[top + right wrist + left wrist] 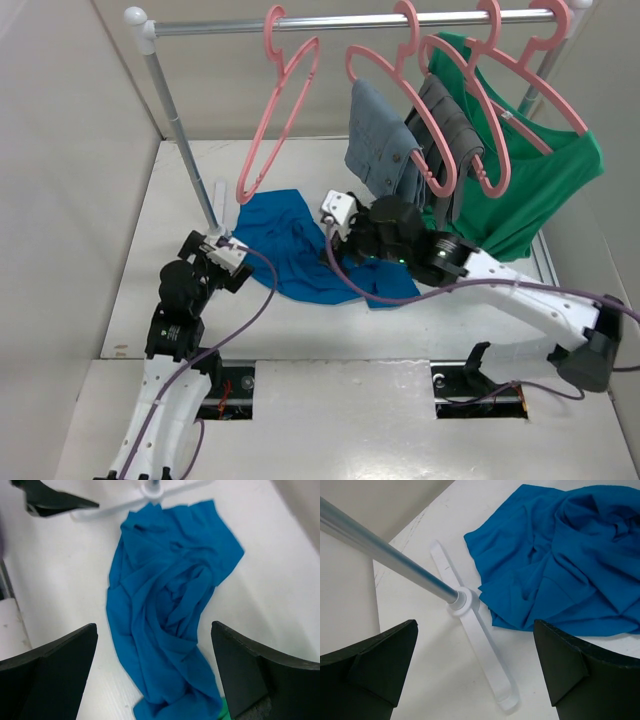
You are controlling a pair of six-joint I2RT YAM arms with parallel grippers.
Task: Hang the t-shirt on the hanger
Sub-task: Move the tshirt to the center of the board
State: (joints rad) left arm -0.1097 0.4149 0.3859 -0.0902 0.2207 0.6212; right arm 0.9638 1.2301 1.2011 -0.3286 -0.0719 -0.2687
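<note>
The blue t-shirt [300,245] lies crumpled on the white table, near the rack's left post. In the left wrist view the t-shirt [570,555] is up and to the right of my fingers. In the right wrist view the t-shirt [165,610] runs down between my fingers. An empty pink hanger [246,188] hangs tilted from the rail at the left. My left gripper [222,248] [475,670] is open over the rack's foot, just left of the shirt. My right gripper [338,232] [155,665] hovers open above the shirt's right part, holding nothing.
A metal rack pole [385,555] stands on a flat white foot [480,645]. On the rail [340,22] to the right, pink hangers carry grey folded garments [385,140] and a green shirt [540,180]. White walls close in the table at the left and back.
</note>
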